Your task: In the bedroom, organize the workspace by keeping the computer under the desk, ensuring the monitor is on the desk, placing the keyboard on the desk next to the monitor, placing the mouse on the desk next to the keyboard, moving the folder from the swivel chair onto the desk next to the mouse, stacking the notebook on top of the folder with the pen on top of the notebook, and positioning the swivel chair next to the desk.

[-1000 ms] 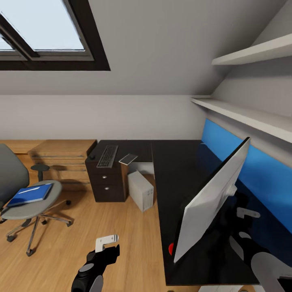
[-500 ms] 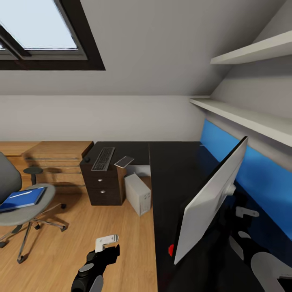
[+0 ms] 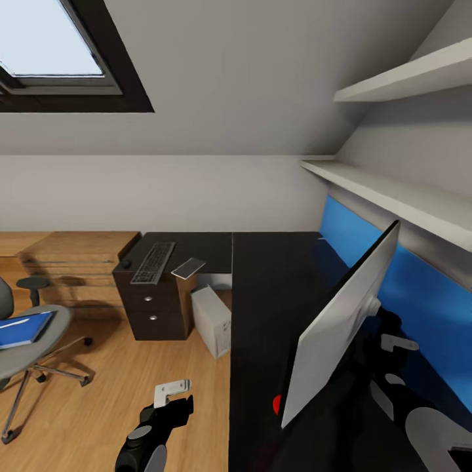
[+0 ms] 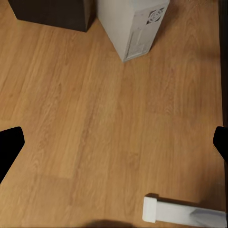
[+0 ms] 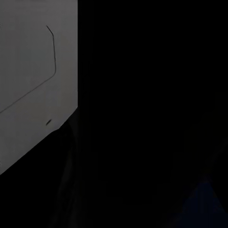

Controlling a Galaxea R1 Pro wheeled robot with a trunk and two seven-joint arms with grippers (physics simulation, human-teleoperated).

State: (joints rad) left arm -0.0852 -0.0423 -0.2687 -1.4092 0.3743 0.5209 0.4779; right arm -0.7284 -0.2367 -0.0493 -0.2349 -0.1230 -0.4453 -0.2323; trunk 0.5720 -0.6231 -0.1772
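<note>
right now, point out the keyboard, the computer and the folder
keyboard (image 3: 153, 263), head view, middle of its key field
computer (image 3: 211, 320), head view, the tower's side panel
folder (image 3: 23, 329), head view, its blue cover on the chair seat

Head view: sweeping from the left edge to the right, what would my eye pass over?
Swivel chair with the blue folder → keyboard → notebook → computer → monitor → blue back panel.

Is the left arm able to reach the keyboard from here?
Probably not yet. The keyboard lies on the desk's far end, well beyond the left gripper, which hangs over open floor; nothing blocks it.
</note>
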